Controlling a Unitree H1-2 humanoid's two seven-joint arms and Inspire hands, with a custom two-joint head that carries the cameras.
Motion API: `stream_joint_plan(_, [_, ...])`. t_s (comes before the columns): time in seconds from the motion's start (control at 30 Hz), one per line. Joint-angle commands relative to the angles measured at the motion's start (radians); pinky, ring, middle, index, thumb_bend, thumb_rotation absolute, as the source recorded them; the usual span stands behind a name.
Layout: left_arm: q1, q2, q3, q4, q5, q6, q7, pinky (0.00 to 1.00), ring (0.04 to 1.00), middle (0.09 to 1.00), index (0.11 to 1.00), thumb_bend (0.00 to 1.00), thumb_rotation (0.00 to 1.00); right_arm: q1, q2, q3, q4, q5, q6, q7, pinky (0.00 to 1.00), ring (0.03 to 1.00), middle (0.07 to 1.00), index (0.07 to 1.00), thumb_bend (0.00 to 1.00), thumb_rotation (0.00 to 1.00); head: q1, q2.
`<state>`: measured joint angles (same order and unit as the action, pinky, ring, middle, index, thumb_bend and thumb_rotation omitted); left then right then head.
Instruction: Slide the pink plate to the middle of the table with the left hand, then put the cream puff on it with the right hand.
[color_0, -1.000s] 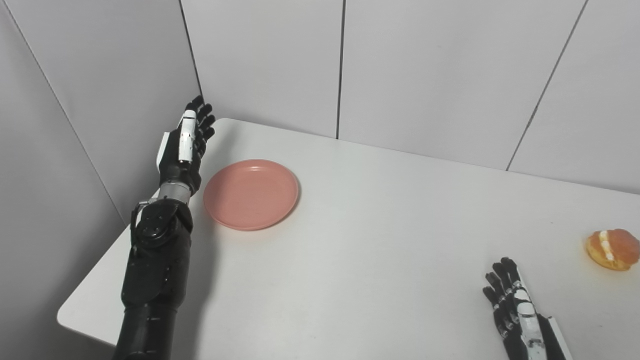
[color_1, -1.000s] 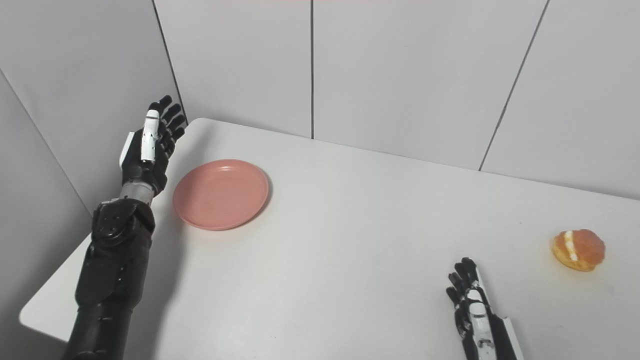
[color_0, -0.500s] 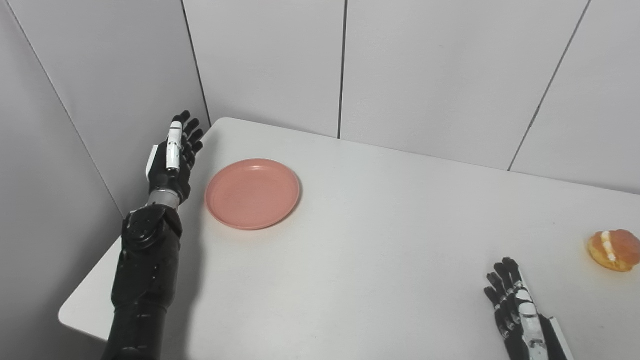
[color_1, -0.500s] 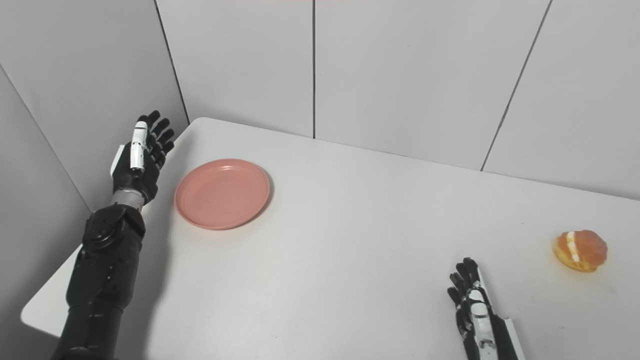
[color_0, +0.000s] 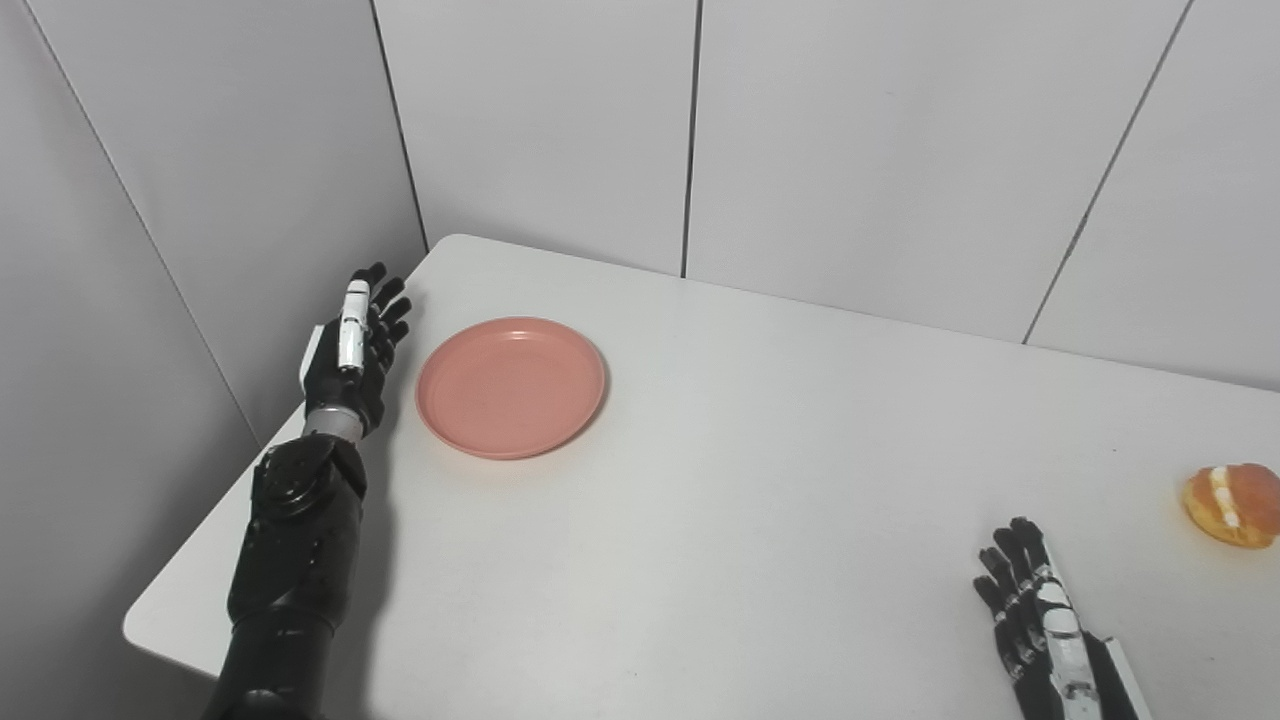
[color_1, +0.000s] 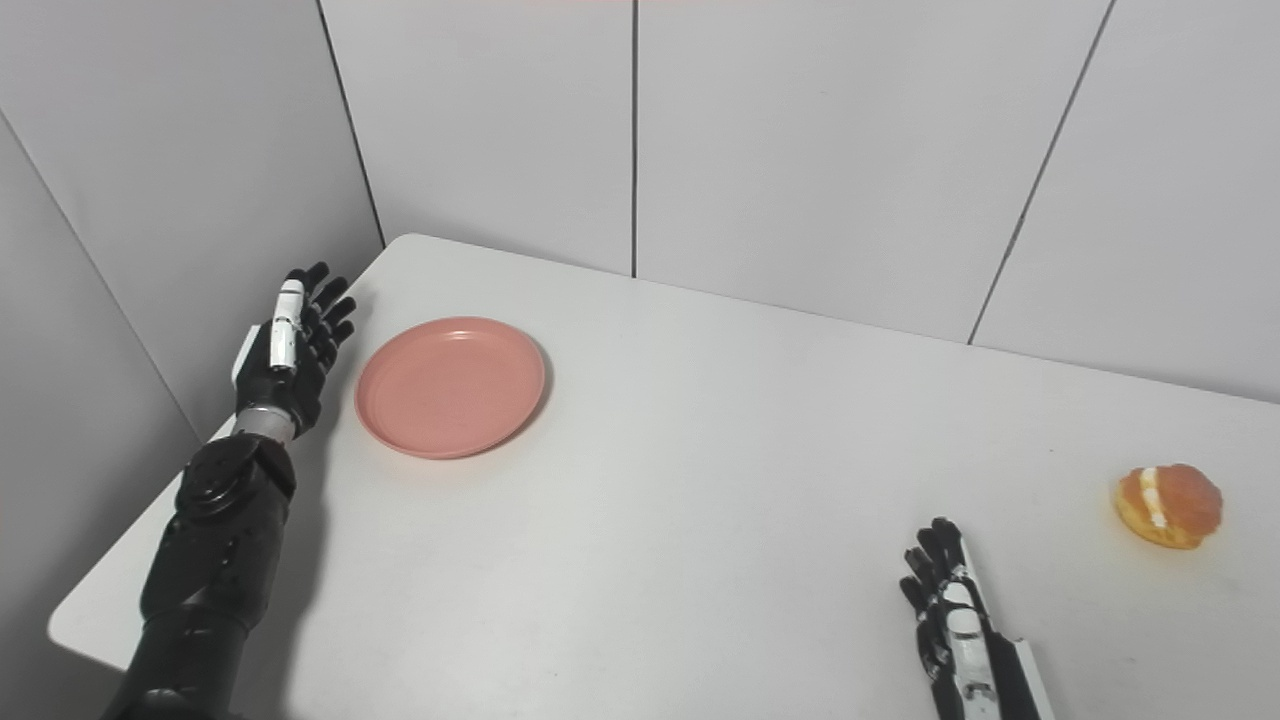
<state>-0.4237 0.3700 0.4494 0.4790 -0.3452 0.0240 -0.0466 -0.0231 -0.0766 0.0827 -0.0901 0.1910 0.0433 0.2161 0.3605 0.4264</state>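
The pink plate (color_0: 510, 386) lies flat and empty on the white table's (color_0: 760, 470) far left part. Just left of it, at the table's left edge, my left hand (color_0: 350, 350) stands open on edge, fingers stretched out, a small gap from the plate's rim. The cream puff (color_0: 1228, 504), golden with a white cream stripe, sits near the right edge of the table. My right hand (color_0: 1030, 618) rests open near the front edge, left of and in front of the puff, holding nothing.
Grey panel walls (color_0: 840, 140) close off the table at the back and along the left side, close to my left hand. Bare tabletop stretches between the plate and the cream puff.
My left hand has come down and toward me beside the plate, from near the back corner to the plate's left side. The plate, puff and right hand stay put; the view shifted slightly.
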Motion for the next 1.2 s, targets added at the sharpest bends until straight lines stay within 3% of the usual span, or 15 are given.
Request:
stream_joint_plan(0.0, [-0.026, 0.04, -0.002, -0.001, -0.004, -0.05, -0.023, 0.97, 0.929, 0.918, 0.905, 0.31, 1.0, 0.017, -0.008, -0.002, 0.022, -0.003, 0.07, -0.006, 1.0, 1.0, 1.0, 1.0, 0.11, 1.0, 0.001, 0.002])
stream_joint_plan(0.23, [-0.023, 0.039, -0.013, 0.047, -0.009, -0.064, -0.046, 0.96, 0.936, 0.927, 0.92, 0.36, 1.0, 0.017, -0.007, -0.002, 0.026, -0.009, 0.063, -0.009, 1.0, 1.0, 1.0, 1.0, 0.1, 1.0, -0.002, 0.006])
stream_joint_plan(0.47, [-0.016, 0.025, -0.019, 0.063, -0.035, -0.06, -0.069, 0.94, 0.918, 0.918, 0.906, 0.34, 1.0, 0.016, -0.005, 0.0, 0.024, -0.014, 0.061, -0.01, 1.0, 1.0, 1.0, 1.0, 0.09, 1.0, -0.006, 0.009])
stream_joint_plan(0.6, [0.004, 0.004, -0.03, 0.017, -0.029, -0.043, -0.058, 0.91, 0.889, 0.892, 0.887, 0.33, 1.0, 0.015, -0.004, 0.002, 0.028, -0.019, 0.057, -0.011, 1.0, 1.0, 1.0, 1.0, 0.08, 1.0, -0.009, 0.01])
stream_joint_plan(0.83, [0.034, -0.036, -0.053, -0.081, -0.044, 0.046, -0.045, 0.92, 0.9, 0.906, 0.904, 0.34, 1.0, 0.015, -0.001, 0.003, 0.029, -0.019, 0.049, -0.01, 1.0, 1.0, 1.0, 1.0, 0.09, 1.0, -0.021, 0.019])
stream_joint_plan(1.17, [0.059, -0.067, -0.084, -0.152, -0.038, 0.085, -0.049, 0.93, 0.899, 0.902, 0.9, 0.35, 1.0, 0.011, -0.002, 0.003, 0.041, -0.013, 0.041, -0.004, 1.0, 1.0, 1.0, 1.0, 0.12, 1.0, -0.03, 0.03])
